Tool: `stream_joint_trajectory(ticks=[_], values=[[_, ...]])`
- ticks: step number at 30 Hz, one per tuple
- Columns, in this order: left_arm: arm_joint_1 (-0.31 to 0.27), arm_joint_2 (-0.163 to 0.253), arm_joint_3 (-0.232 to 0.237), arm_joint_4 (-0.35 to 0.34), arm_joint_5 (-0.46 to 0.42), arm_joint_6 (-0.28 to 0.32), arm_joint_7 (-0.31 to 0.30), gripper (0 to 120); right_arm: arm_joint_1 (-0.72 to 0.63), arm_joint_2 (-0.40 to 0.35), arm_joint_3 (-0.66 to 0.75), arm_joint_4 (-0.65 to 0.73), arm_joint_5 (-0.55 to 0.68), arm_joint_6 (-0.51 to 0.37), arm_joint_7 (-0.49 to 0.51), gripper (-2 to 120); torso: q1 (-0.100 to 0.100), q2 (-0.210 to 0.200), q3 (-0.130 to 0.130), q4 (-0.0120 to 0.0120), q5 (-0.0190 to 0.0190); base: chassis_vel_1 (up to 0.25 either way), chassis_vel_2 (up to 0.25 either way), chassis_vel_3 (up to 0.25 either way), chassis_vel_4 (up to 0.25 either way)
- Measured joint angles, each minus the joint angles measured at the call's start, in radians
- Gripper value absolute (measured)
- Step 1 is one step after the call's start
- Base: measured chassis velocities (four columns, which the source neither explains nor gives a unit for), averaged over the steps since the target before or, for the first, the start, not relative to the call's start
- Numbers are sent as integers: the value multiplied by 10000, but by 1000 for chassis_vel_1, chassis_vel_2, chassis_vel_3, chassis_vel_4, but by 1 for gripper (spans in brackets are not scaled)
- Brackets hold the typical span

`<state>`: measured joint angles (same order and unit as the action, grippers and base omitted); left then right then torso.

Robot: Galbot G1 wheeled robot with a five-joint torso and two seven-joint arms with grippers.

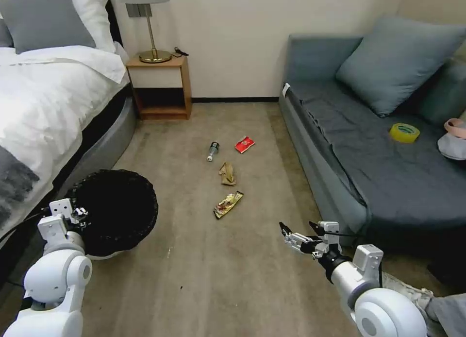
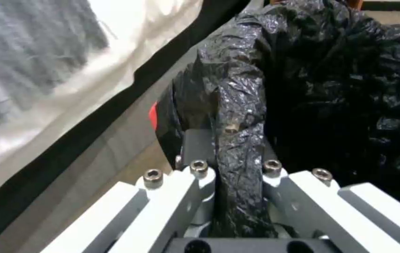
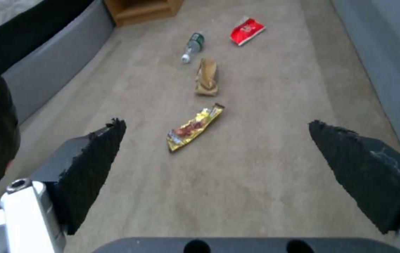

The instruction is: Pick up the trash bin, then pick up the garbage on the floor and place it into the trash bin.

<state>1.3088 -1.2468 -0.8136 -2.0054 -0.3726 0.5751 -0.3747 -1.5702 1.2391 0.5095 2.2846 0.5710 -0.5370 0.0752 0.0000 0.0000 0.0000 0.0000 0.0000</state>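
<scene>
Black-lined trash bin [image 2: 237, 116] rim clamped by left gripper [image 2: 235, 168].

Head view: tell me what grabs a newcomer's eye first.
The trash bin, black-lined, sits beside the bed with the left gripper shut on its rim. Up the floor runs a line of garbage, foil wrapper nearest. The right gripper hangs open, short of it.

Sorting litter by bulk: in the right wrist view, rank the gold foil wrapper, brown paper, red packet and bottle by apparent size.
1. Gold foil wrapper, though nearest the camera.
2. Brown paper.
3. Red packet and bottle: alike and farthest, so unranked.
</scene>
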Motion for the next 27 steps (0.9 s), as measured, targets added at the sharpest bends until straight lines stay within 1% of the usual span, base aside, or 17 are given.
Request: stream_joint_trajectory(ticks=[15,27], values=[[-40,26,-20,134,0,-71,47,4,65,65,-144,-147,-168,-30,-53,100,0,0,0,0,0,-123,134,120,-127],[-224,20,34,256,1,-81,50,4,166,49,-222,-285,-212,-45,-111,100,0,0,0,-1,-1,-142,138,141,-146]])
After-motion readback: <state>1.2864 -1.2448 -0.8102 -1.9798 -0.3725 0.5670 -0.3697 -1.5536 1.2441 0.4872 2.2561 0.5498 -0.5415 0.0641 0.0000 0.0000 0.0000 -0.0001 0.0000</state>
